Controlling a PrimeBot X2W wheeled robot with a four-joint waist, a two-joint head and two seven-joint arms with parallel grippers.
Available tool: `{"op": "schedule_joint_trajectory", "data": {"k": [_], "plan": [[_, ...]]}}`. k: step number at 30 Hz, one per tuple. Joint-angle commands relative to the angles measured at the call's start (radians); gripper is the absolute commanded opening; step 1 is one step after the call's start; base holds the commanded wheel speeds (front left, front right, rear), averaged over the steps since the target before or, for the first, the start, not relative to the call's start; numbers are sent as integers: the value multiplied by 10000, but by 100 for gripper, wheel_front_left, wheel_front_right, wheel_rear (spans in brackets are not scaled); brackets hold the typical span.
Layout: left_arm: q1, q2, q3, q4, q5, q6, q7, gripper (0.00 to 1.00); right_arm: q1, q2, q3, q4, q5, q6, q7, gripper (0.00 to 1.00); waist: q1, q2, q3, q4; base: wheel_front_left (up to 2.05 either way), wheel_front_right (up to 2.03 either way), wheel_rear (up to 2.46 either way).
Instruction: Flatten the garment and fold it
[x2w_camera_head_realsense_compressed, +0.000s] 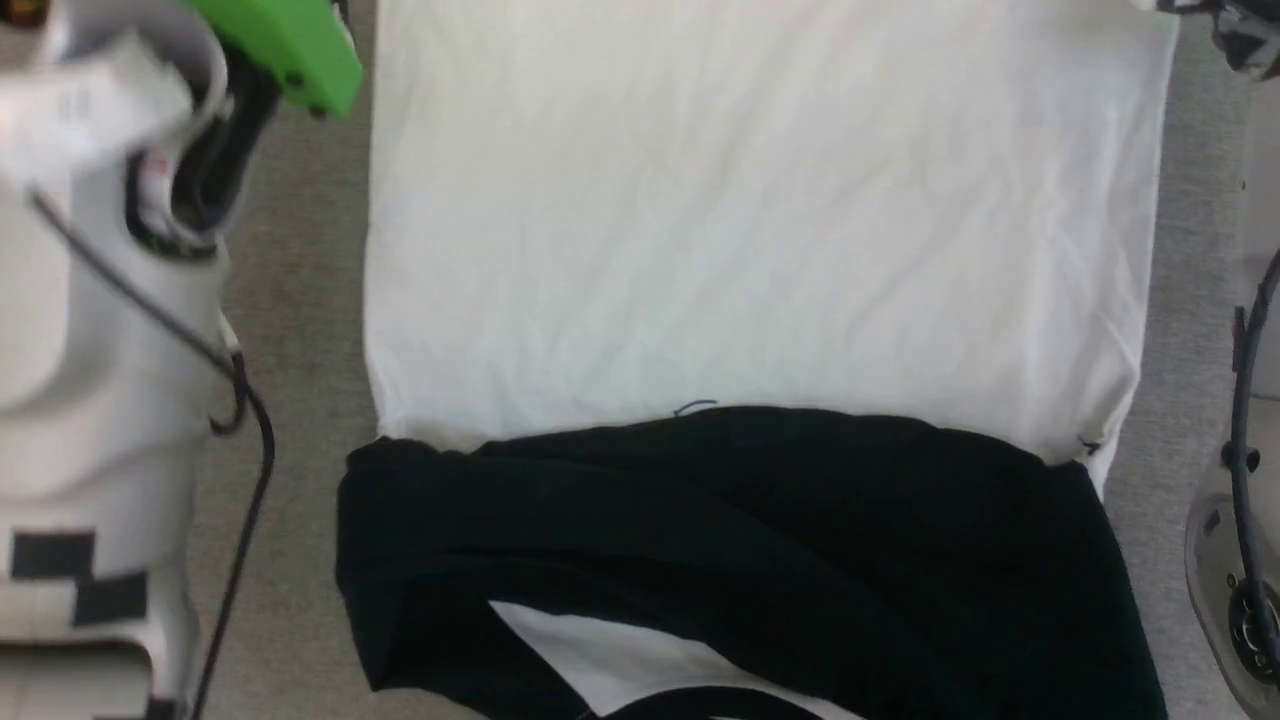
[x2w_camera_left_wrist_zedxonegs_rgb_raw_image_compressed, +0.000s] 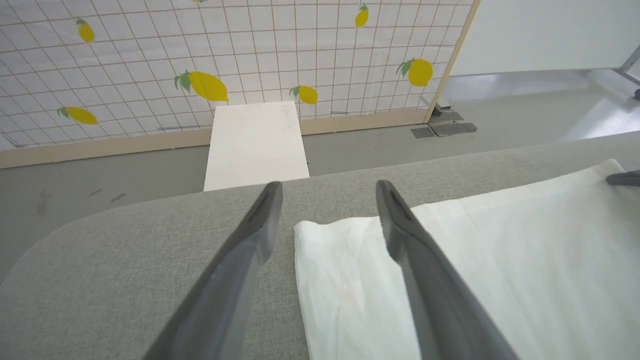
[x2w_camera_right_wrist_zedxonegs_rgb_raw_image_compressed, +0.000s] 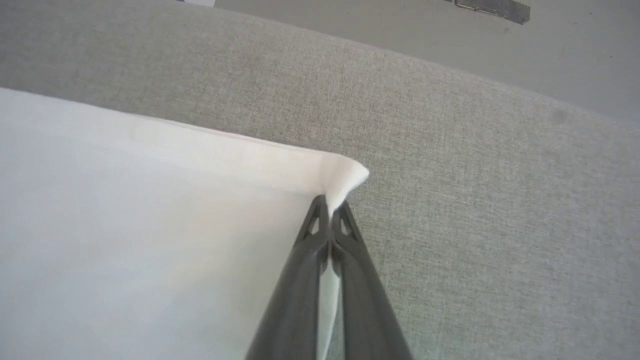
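Garment: soft white T-shirt with black sleeves, spread on grey fabric-covered desk; sleeves folded across near end, long axis near to far.
Right tool: closed tight, pinching far right hem corner.
Left tool: spread wide, gripping nothing, still in the air, far left hem corner beyond its open fingers.
Next move: probably closing left tool on that corner, not yet reached.
Writing: none legible.
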Motion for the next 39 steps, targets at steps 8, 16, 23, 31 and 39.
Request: {"op": "schedule_joint_trajectory", "data": {"k": [8, 16, 23, 31, 39], "plan": [[-2326, 625, -670, 2822, 298, 545, 3453, 100, -357, 114, 733, 8, 850, -13, -471, 0, -1, 0, 513, -954, 0, 0, 0], [-2348, 594, -930, 3596, 168, 953, 5169, 87, -353, -49, 1091, -11, 1263, -13, -683, 0, -1, 0, 683, -1184, 0, 0, 0], [-2012, 636, -711, 3412, -158, 936, 4920, 0, -375, -155, 1208, -4, 1411, -13, -778, 0, -1, 0, 685, -1139, 0, 0, 0], [-2385, 780, -232, 3335, 291, 1354, 2587, 0, -715, -200, 971, -23, 1382, -13, -1207, 0, -1, 0, 426, -1037, 0, 0, 0], [-3384, 854, -341, 3698, 883, 1264, 723, 0, -1469, -151, 533, 33, 992, -13, -2231, 0, -1, 0, 204, -1036, 0, 0, 0]]}}
